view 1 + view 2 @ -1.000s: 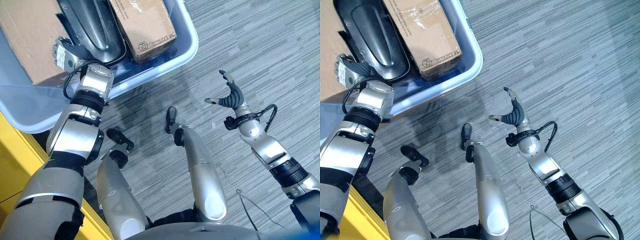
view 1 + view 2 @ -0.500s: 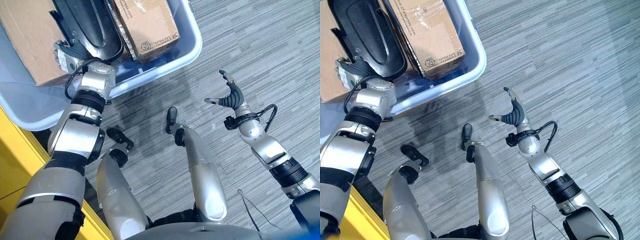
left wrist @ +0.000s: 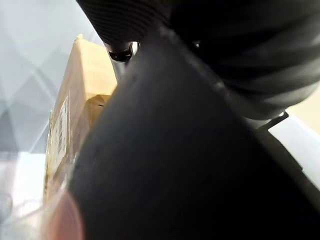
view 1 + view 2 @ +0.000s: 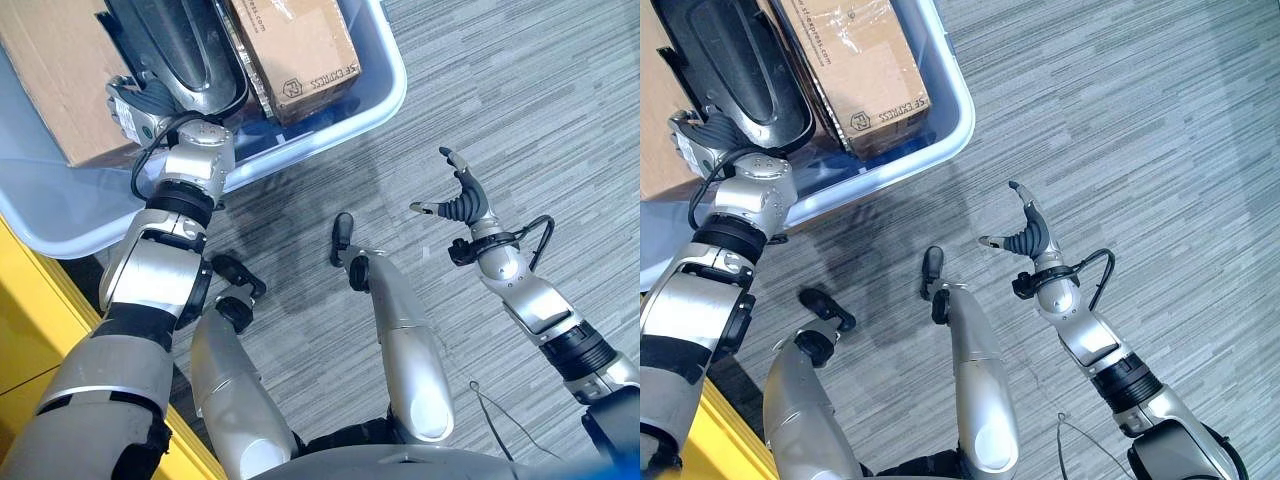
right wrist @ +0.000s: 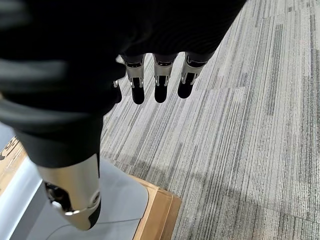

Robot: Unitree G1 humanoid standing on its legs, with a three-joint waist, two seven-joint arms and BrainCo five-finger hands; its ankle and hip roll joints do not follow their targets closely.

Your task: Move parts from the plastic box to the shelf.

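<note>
The box [image 4: 330, 115] stands on a carton, packed with a big carton [image 4: 50, 80] at its left side, a black part [image 4: 185, 50] in the middle and a small carton [image 4: 300, 45] in its right corner. The left hand [image 4: 140, 100] reaches over the near rim onto the black part; whether its fingers grip I cannot tell. The right hand [image 4: 462, 198] hangs over bare floor, fingers wide, empty. This looks like the pick-up step: next, a firm hold, then a lift clear of the rim.

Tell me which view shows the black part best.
The right eye view: the black part lies in the plastic box, with the left hand at its end. The left wrist view shows mostly a close dark surface.
</note>
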